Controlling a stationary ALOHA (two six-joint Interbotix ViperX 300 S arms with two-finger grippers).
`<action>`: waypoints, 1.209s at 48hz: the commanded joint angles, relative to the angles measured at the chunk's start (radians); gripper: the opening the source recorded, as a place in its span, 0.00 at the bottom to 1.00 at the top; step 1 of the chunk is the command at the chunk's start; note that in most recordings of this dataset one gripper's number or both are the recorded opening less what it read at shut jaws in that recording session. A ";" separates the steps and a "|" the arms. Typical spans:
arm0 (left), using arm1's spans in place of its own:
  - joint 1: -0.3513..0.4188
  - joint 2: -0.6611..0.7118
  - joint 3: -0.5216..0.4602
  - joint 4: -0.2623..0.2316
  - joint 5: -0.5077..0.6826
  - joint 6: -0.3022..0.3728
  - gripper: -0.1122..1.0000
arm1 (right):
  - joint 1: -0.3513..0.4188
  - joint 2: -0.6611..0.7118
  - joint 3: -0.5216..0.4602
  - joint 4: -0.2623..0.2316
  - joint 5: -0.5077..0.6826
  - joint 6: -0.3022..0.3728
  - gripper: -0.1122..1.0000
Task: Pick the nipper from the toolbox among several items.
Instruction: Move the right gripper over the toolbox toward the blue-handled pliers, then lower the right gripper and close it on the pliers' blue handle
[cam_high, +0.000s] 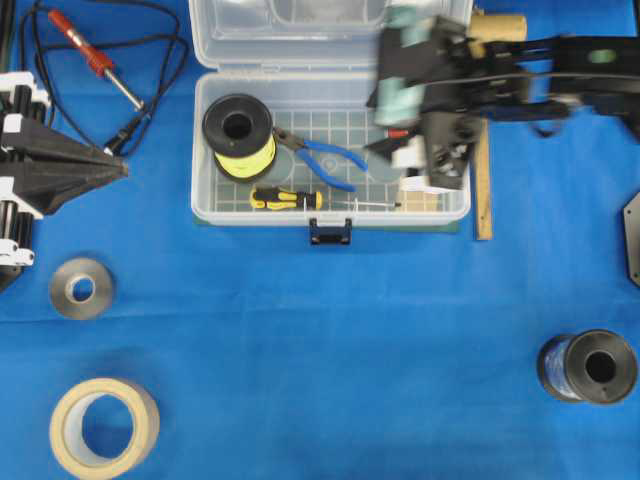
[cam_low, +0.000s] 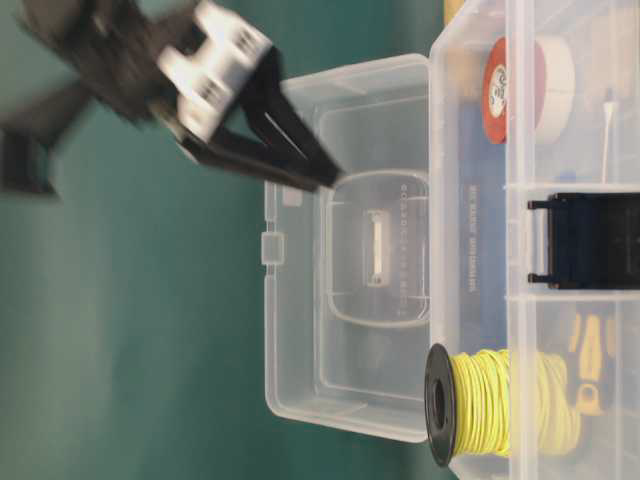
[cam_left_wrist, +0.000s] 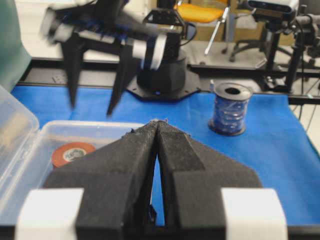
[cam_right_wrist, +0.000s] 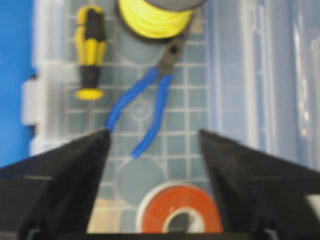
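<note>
Nipper (cam_right_wrist: 145, 107) ahead of open right gripper (cam_right_wrist: 155, 137)

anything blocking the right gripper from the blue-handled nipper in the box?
Nothing visible. The right gripper is open above the clear plastic toolbox, lid back. The blue-handled nipper lies uncovered on the grid floor; the yellow wire spool crowds only its jaw tip.
</note>
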 joint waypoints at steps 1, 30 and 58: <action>0.005 0.011 -0.017 -0.002 -0.011 -0.002 0.10 | -0.011 0.075 -0.077 -0.012 0.023 -0.006 0.75; 0.008 0.026 -0.014 -0.005 -0.012 -0.009 0.10 | -0.061 0.382 -0.124 -0.011 -0.041 -0.014 0.67; 0.009 0.031 -0.014 -0.005 -0.012 -0.009 0.10 | -0.064 0.325 -0.115 -0.012 -0.048 -0.003 0.23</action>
